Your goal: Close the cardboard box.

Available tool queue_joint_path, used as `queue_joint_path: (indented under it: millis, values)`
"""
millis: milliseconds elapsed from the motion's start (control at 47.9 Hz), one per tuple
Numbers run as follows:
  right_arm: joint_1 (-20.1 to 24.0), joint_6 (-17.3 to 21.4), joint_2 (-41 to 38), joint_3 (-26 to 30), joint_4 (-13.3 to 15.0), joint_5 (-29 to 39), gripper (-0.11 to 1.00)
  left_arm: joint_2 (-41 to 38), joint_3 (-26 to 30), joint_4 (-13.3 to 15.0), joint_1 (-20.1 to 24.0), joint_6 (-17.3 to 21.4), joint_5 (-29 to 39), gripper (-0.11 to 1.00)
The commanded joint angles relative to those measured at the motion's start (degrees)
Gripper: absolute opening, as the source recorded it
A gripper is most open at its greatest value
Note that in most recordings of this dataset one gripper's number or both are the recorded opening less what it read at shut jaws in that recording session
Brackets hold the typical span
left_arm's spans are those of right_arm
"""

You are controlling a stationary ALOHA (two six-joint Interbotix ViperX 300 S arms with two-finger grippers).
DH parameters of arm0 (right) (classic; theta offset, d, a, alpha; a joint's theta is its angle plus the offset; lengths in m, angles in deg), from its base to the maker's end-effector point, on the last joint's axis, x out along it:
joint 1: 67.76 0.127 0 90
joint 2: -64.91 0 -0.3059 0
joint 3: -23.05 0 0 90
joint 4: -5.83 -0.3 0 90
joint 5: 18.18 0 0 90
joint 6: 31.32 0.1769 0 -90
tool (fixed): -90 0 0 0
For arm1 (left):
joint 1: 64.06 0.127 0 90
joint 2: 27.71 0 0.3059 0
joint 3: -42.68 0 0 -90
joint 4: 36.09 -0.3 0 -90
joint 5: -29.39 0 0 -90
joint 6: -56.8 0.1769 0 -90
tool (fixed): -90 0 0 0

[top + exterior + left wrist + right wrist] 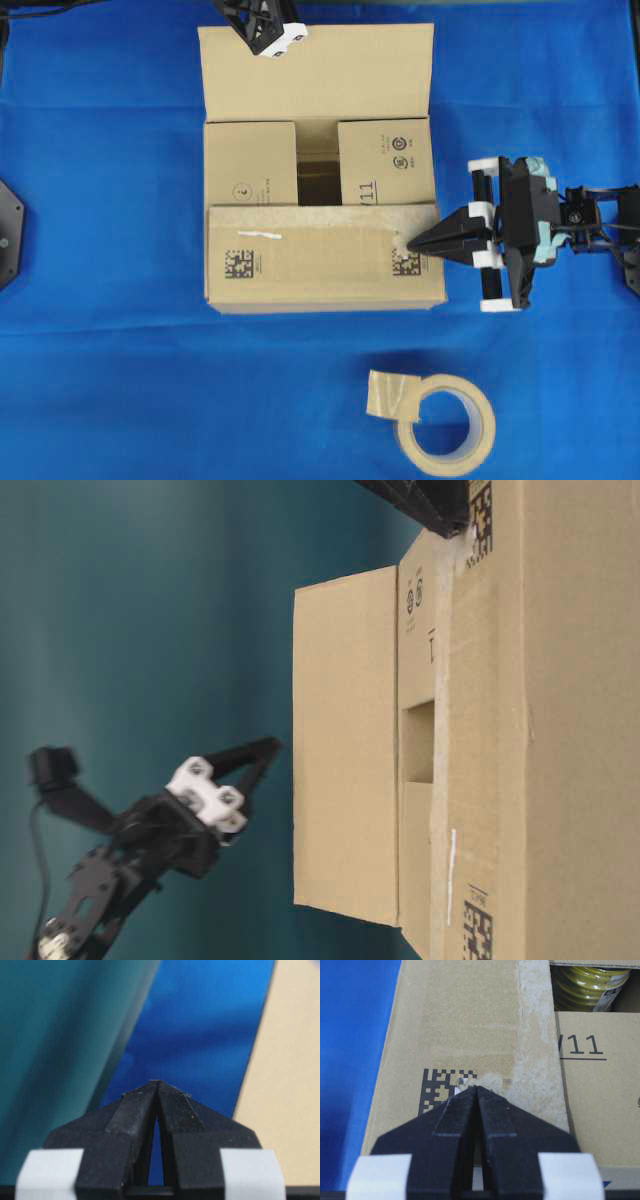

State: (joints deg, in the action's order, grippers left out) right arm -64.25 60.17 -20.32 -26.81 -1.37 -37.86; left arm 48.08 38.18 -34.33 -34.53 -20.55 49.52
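The cardboard box point(320, 170) sits on the blue surface point(100, 380), toward the far middle of the overhead view. I read three flaps as folded in: the two short side flaps lie flat, with a gap between them, and the near long flap point(320, 262) lies over their near edges. The far long flap point(318, 72) is open and stands up from the far edge.

The right end effector point(412, 243) is clenched with its fingers pressed tip to tip, grasping nothing. In the right wrist view its tip rests on or just above the near flap at the printed code point(437, 1092); I cannot confirm contact.

The left end effector point(156, 1085) is likewise clenched and empty. It hangs behind the upright far flap, apart from the cardboard as the table-level view shows it.

My judgement: the step in hand is the last flap. The next move calls for the left end effector to push the far flap forward and down onto the side flaps, while the right holds the near flap flat.

A tape roll point(445, 423) lies near the front edge, well apart from the box.
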Motion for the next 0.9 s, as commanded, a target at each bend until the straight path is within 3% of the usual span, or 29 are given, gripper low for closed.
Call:
queue_joint_path:
  millis: [0, 460, 877]
  values:
    - [-0.09, 0.00, 0.09, 0.88, -0.09, -0.26, 0.00, -0.70, 2.20, 0.00, 0.62, -0.09, 2.72, 0.00]
    - [-0.09, 0.00, 0.09, 0.97, -0.09, -0.26, 0.00, -2.46, 4.22, 0.09, -0.53, -0.09, 7.29, 0.00]
    - [-0.09, -0.18, 0.09, 1.14, 0.00, -0.62, 0.00, 0.26, 6.24, 0.00, -7.21, -0.35, 12.92, 0.00]
